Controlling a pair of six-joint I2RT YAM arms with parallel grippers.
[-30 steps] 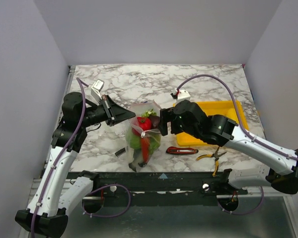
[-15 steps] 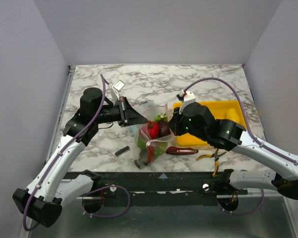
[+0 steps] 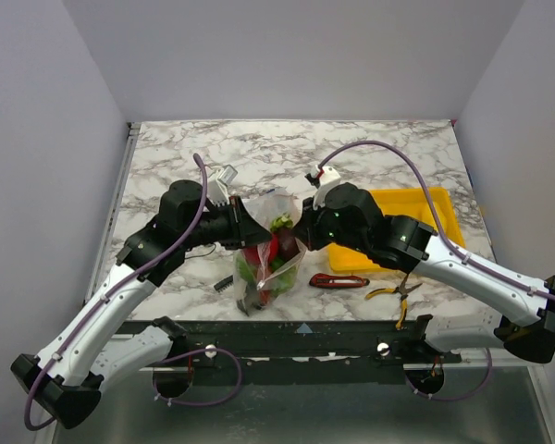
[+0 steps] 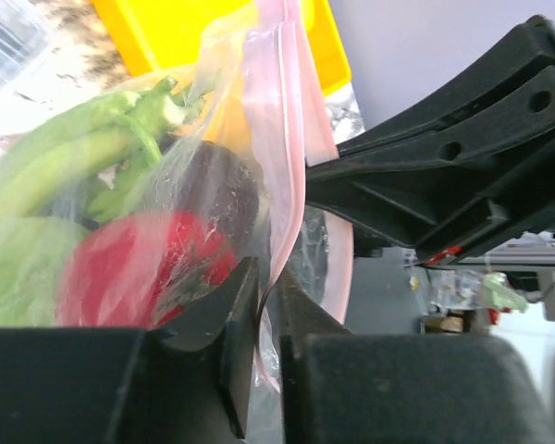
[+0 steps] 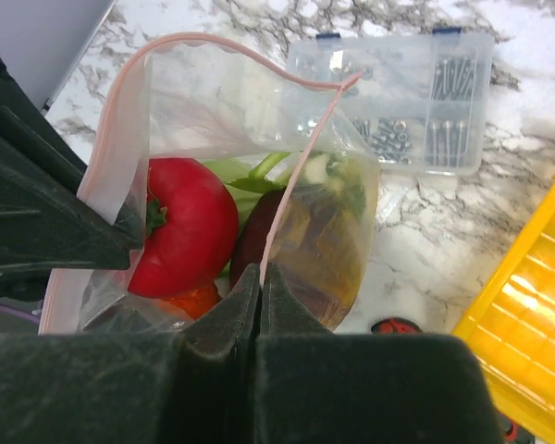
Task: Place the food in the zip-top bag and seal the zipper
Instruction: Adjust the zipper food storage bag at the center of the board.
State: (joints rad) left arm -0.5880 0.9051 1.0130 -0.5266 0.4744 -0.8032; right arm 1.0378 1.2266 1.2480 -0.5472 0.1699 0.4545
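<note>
The clear zip-top bag [image 3: 268, 264] hangs upright between both grippers, its mouth standing open. Inside lie the food pieces: a red tomato [image 5: 185, 227], a purple eggplant [image 5: 254, 242], pale green celery [image 4: 74, 157], green cabbage [image 4: 18, 268] and a red chili [image 5: 192, 301]. My left gripper [image 3: 257, 233] [image 4: 266, 277] pinches the pinkish zipper [image 4: 273, 139] on the bag's left side. My right gripper [image 3: 299, 231] [image 5: 261, 270] is shut on the zipper [image 5: 301, 166] at the other side of the mouth. The lower part of the bag is hidden in both wrist views.
A yellow tray [image 3: 425, 208] sits to the right behind the right arm. A rigid clear compartment box [image 5: 398, 102] of small parts lies behind the bag. A red-handled knife [image 3: 338, 280] and yellow-handled pliers [image 3: 393, 291] lie near the front edge, with a small black part [image 3: 224, 283] left of the bag.
The right gripper has closed onto the bag's zipper edge. The left arm has swung in toward the centre, carrying the bag with it, and the bag now hangs between both grippers.
</note>
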